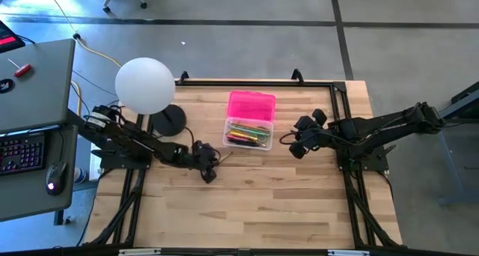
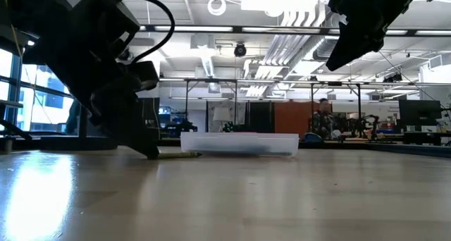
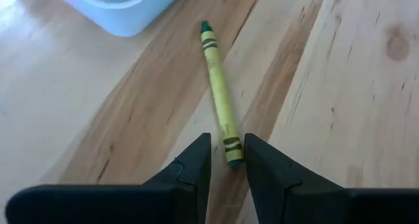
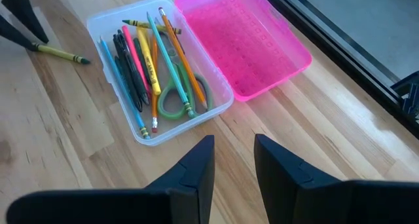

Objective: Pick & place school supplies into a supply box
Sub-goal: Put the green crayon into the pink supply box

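Note:
The clear supply box (image 1: 248, 131) (image 4: 220, 108) sits mid-table, its pink lid (image 1: 251, 106) (image 4: 249, 44) open flat on the far side. Several pencils and pens and green-handled scissors (image 4: 175, 98) lie inside. A yellow-green crayon (image 1: 223, 156) (image 3: 219, 86) lies on the wood left of the box, dark tip toward it. My left gripper (image 1: 209, 166) (image 3: 227, 155) is down at the table, at the crayon's blunt end, its fingers close together. My right gripper (image 1: 297, 144) (image 4: 234, 158) hovers right of the box, slightly open and holding nothing. My left gripper has the crayon's blunt end (image 3: 232, 157) between its two fingers, one on each side. The fingers slant down from the table's left, and the crayon runs on ahead of them. The crayon lies flat on the table, not lifted.
A lamp with a white globe (image 1: 144, 84) and black base (image 1: 171, 120) stands at the far left of the table. A desk with a keyboard (image 1: 22, 151) is beyond the left edge. Black rails (image 1: 340, 99) run along the table's sides. The near half is bare wood.

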Controlling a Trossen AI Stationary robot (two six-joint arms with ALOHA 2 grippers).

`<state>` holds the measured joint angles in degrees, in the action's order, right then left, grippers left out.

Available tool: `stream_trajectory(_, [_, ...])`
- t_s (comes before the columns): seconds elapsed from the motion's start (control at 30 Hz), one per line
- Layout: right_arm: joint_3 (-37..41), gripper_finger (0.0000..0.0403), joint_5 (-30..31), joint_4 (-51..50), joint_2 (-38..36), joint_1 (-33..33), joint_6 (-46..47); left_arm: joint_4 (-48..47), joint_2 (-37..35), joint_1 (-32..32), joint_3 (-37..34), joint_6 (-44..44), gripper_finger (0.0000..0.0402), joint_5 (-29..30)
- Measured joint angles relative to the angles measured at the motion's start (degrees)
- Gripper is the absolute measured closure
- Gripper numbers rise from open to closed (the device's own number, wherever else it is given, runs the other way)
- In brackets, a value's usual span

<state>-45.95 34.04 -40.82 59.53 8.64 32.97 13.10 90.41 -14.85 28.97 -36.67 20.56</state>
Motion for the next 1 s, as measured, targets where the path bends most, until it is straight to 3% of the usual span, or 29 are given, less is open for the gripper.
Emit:
stream_trajectory(0.23, [0.0, 0.0316, 0.0, 0.0, 0.0, 0.0, 0.0, 0.3, 0.0, 0.1, 0.0, -9.7, 0.0279, -0.5])
stream_trajectory(0.67, [0.0, 0.0316, 0.0, 0.0, 0.0, 0.0, -0.1, 1.3, 4.0, 0.1, 0.3, -18.6, 0.0279, 0.8])
stream_trajectory(0.87, [0.0, 0.0316, 0.0, 0.0, 0.0, 0.0, -0.3, 4.5, 5.4, 0.0, 0.2, -18.0, 0.0280, 3.5])
stream_trajectory(1.0, [0.0, 0.0316, 0.0, 0.4, 0.0, 0.0, -0.4, 5.2, 5.5, 0.0, 1.0, -10.9, 0.0280, 5.4])
